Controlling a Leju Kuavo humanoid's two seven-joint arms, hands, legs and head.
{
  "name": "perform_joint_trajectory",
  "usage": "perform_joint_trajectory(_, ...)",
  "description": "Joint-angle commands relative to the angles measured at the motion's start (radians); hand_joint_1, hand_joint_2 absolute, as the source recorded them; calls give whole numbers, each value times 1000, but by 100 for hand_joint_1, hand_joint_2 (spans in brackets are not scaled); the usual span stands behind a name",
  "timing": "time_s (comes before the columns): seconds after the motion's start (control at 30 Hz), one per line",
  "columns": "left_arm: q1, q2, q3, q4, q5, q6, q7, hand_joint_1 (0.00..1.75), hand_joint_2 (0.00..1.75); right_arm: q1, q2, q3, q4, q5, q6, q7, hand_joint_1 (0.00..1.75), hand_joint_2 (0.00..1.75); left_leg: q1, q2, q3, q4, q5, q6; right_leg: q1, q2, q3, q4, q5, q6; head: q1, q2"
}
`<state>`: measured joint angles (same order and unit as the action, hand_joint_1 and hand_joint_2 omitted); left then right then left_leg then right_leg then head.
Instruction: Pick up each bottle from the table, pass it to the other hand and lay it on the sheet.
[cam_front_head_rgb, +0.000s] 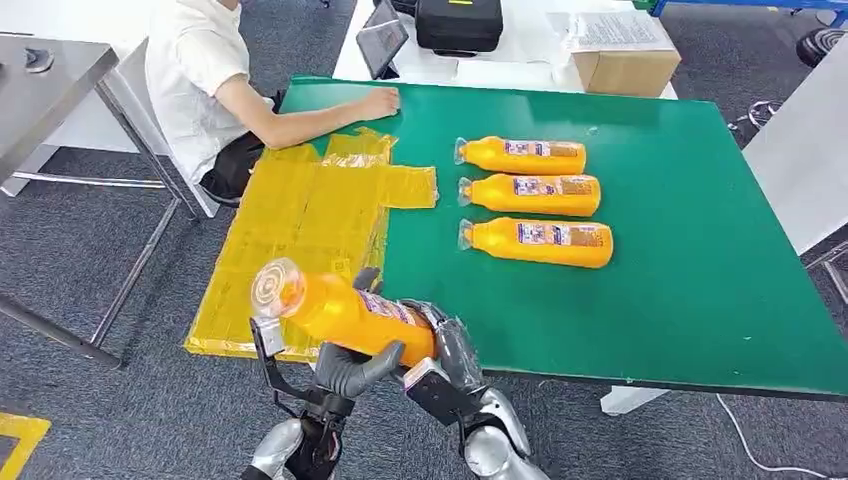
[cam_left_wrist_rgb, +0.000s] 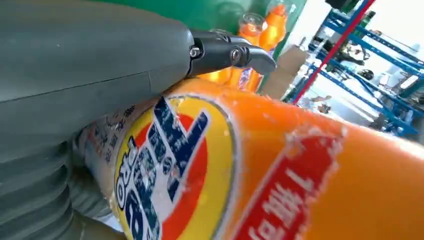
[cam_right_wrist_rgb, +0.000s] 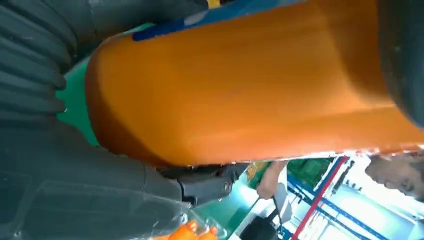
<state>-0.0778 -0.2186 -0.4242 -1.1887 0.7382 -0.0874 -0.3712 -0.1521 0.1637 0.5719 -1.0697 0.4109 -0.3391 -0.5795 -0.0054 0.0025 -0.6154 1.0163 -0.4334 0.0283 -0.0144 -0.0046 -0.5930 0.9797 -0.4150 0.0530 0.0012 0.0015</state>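
Handover under way: orange bottle (cam_front_head_rgb: 340, 312) held off the worktop (cam_front_head_rgb: 700, 300) edge, my left hand (cam_front_head_rgb: 352, 368) and right hand (cam_front_head_rgb: 447, 345) both gripping it. Best to firm the left grip before the right lets go, then swing to the yellow sheet (cam_front_head_rgb: 300, 215).

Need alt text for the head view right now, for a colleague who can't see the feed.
Both robot hands, left hand and right hand, hold one orange bottle at the near edge of the green table, beside the yellow sheet. Three more orange bottles lie in a row on the table; a seated person rests a hand near the sheet.
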Motion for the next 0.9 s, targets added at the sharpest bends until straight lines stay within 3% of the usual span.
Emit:
perform_joint_trajectory(0.03,-43,17,-32,18,-58,-11,-30,0,175,-44,1,126,101,12,11,-11,157,175,2,-1,7,0,-3,-3,2,0,7,0,-3,-3,0,0)
perform_joint_trajectory(0.27,-48,8,0,-26,-34,-38,-40,0,175,-35,7,140,121,0,44,-10,143,175,1,-2,2,0,-1,-2,1,-2,3,0,-1,-2,0,0)
perform_joint_trajectory(0.43,-49,8,1,-28,-33,-39,-40,0,175,-33,8,140,123,-1,43,-11,143,175,1,-2,3,0,-1,-2,1,-2,3,-1,-1,-2,0,0)
perform_joint_trajectory(0.47,-47,7,4,-30,-28,-45,-40,73,175,-35,9,141,128,-2,47,-11,141,175,1,-2,2,0,-1,-1,1,-2,2,-1,-1,-1,0,0)
perform_joint_trajectory(0.5,-46,7,7,-35,-24,-52,-41,175,175,-35,9,143,134,-3,56,-11,133,175,2,-2,5,0,-2,-2,2,-2,5,-1,-2,-2,0,0)
perform_joint_trajectory(0.53,-45,7,10,-43,-25,-54,-44,175,175,-39,5,156,148,4,73,-4,96,175,1,-1,2,0,-1,-1,1,-1,2,-1,-1,-1,0,0)
perform_joint_trajectory(0.57,-47,7,13,-47,-25,-54,-45,175,175,-36,4,160,155,6,79,-2,17,175,1,-2,4,-1,-1,-2,1,-2,4,-1,-2,-2,0,0)
perform_joint_trajectory(0.6,-46,6,22,-62,-23,-55,-46,175,175,-40,-1,175,177,27,84,0,0,175,2,-2,4,0,-1,-2,2,-2,4,-1,-2,-2,0,0)
perform_joint_trajectory(0.63,-46,5,28,-65,-22,-53,-48,175,175,-37,-1,177,183,29,81,-3,0,175,2,-2,6,0,-2,-2,2,-2,7,-1,-3,-3,0,0)
perform_joint_trajectory(0.7,-51,-1,57,-69,-22,-34,-58,175,175,-3,13,150,154,-17,64,-114,0,175,1,-2,2,0,0,-1,1,-2,3,-1,-1,-1,0,0)
perform_joint_trajectory(0.83,-58,-5,116,-48,10,-16,-64,175,175,25,15,159,121,-47,83,-118,0,175,2,-4,5,0,-2,-3,2,-3,6,-1,-3,-3,1,0)
perform_joint_trajectory(0.9,-63,-13,143,-44,59,-24,-36,175,175,40,5,177,87,-79,31,-119,0,175,2,-3,6,-1,-2,-3,2,-2,6,-1,-3,-3,0,0)
